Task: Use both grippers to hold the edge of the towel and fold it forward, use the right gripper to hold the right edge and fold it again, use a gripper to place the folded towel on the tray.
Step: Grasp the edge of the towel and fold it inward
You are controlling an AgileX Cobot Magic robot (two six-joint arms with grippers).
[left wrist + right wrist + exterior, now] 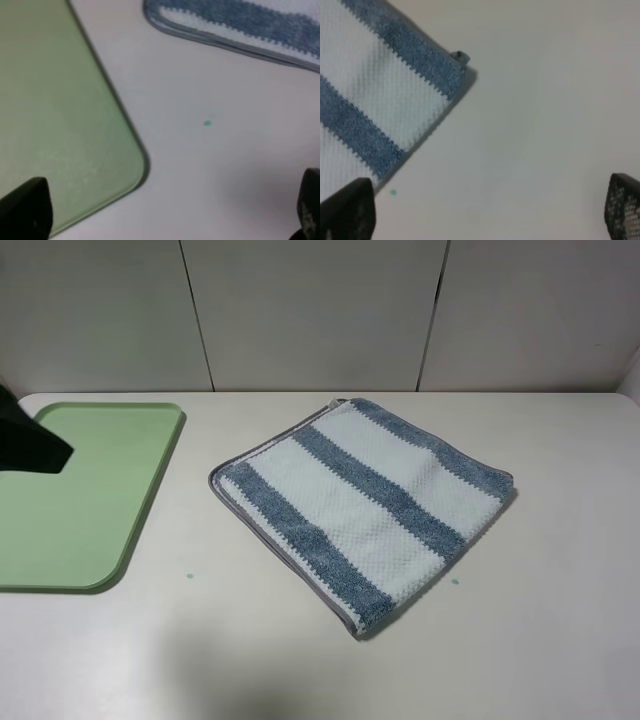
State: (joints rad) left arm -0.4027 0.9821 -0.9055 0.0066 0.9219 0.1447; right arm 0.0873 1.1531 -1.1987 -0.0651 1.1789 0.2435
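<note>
Near the middle of the white tabletop (pixel 560 640), flat and turned cornerwise: the towel (pixel 360 505), slate-blue and white stripes facing up, held by neither pincer. Rests wholly on the tabletop, beside the tray (pixel 90 530) but not touching it, with a strip of bare surface between. Along the towel's border, the thin grey hem (pixel 225 44), lying against the tabletop, ungripped. At the left edge of the high view, over the tray, a black piece of arm (pixel 30 445) poking in. Left pincer (pixel 167 212) released, spread wide with nothing inside (one fingertip (pixel 25 210) above the tray's rounded corner, the other above bare tabletop). Right pincer (pixel 485 210) likewise released and empty, hanging above the tabletop near the towel corner that carries a small grey loop (pixel 460 56). Between tray and towel, a small green speck (pixel 188 575) on the tabletop; on the towel's other side, a second speck (pixel 455 582).
</note>
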